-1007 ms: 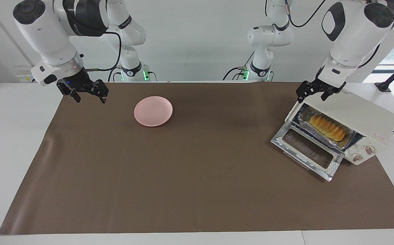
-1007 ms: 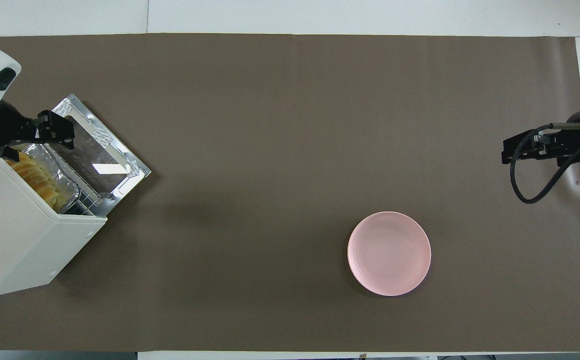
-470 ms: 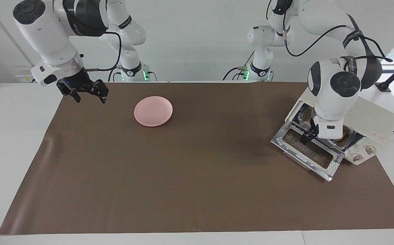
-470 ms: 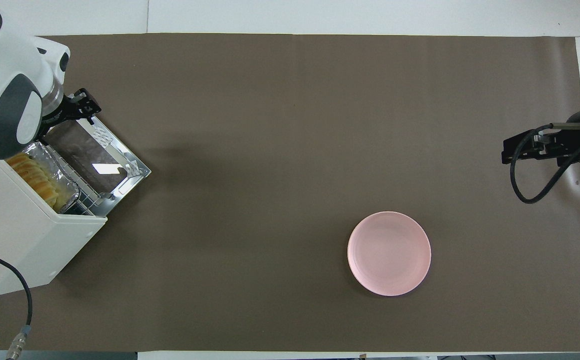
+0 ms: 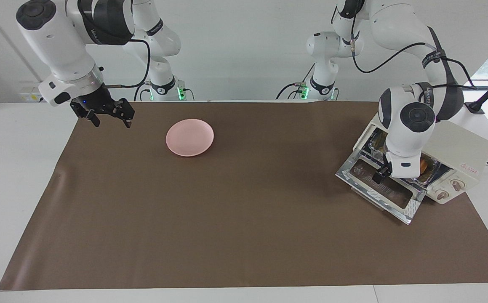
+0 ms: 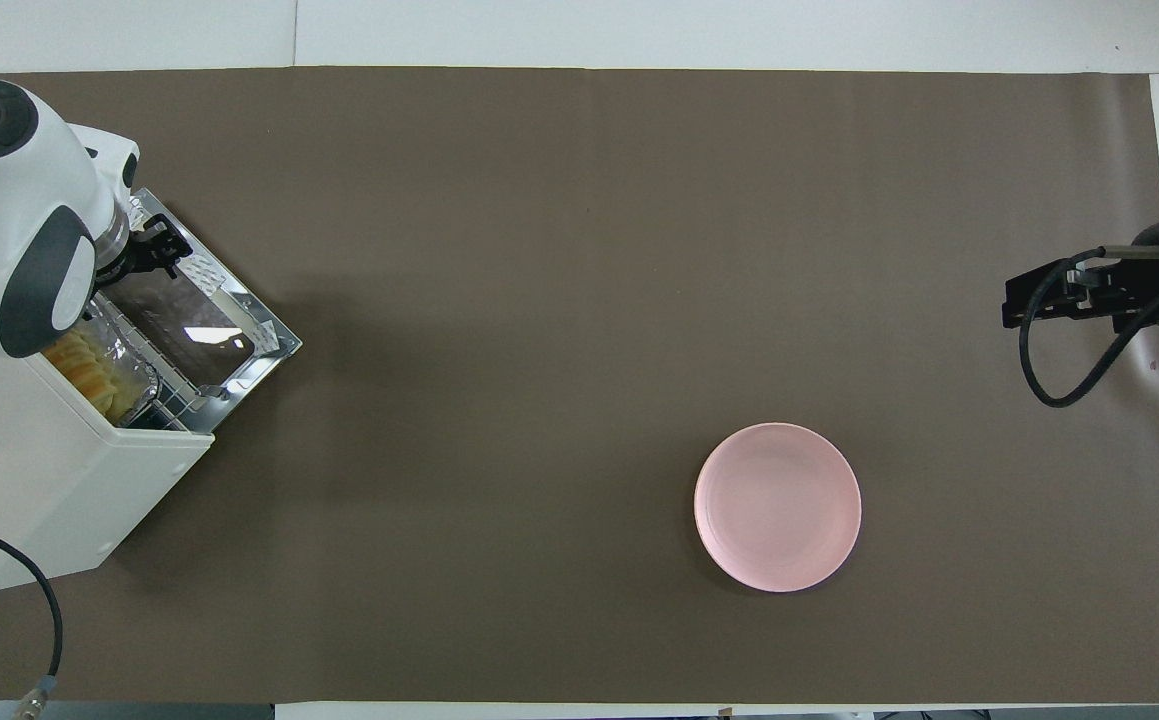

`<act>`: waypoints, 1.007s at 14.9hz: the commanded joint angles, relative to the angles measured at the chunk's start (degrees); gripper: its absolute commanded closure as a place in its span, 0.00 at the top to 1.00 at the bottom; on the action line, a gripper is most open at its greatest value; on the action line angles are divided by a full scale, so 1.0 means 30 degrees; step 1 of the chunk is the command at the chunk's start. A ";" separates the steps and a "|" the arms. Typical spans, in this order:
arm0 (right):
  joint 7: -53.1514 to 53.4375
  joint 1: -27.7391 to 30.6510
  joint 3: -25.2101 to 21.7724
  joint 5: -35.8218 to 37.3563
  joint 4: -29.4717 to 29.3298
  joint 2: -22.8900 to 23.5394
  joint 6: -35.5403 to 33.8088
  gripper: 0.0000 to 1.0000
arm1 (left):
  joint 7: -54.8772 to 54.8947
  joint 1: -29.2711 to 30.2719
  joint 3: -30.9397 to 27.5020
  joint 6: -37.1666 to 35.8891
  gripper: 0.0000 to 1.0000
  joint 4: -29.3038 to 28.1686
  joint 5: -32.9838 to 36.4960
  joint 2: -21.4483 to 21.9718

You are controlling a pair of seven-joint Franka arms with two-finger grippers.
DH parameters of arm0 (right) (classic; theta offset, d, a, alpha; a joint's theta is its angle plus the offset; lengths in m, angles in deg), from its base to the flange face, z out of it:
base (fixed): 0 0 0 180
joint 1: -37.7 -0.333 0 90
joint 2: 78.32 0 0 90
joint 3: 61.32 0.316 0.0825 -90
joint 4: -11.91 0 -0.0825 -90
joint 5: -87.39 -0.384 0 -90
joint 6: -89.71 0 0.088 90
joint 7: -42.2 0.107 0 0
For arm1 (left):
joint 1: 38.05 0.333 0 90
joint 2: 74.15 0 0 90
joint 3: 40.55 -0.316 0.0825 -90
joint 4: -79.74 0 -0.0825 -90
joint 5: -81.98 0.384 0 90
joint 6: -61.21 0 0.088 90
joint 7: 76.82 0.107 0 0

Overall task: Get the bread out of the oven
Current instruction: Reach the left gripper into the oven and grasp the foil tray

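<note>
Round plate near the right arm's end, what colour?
Plain pale pink, no pattern. The round plate shows best in the overhead view.

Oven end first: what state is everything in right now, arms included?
oven: door folded down open
bread: in the foil tray on the oven rack, not taken out
pink plate: empty
left gripper: low over the open door, holding nothing visible
right gripper: open, waiting above the mat's edge
</note>
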 commanded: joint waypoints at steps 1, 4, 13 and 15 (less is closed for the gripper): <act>-0.0514 0.0256 0.0213 0.0310 0.0453 -0.0394 0.0038 1.00 | -0.0407 0.0285 -0.0036 0.1120 1.00 -0.1611 0.0606 0.1027; -0.0514 0.0256 0.0184 0.0310 0.0453 -0.0394 0.0038 1.00 | -0.0611 0.0548 -0.0036 0.2728 1.00 -0.3221 0.0606 0.1466; -0.0514 0.0256 0.0183 0.0310 0.0453 -0.0394 0.0038 1.00 | -0.1785 0.0813 -0.0007 0.4404 0.30 -0.4690 0.0606 0.1525; -0.0514 0.0256 0.0184 0.0310 0.0453 -0.0394 0.0038 1.00 | -0.1493 0.0813 -0.0007 0.4433 0.00 -0.4487 0.0606 0.1467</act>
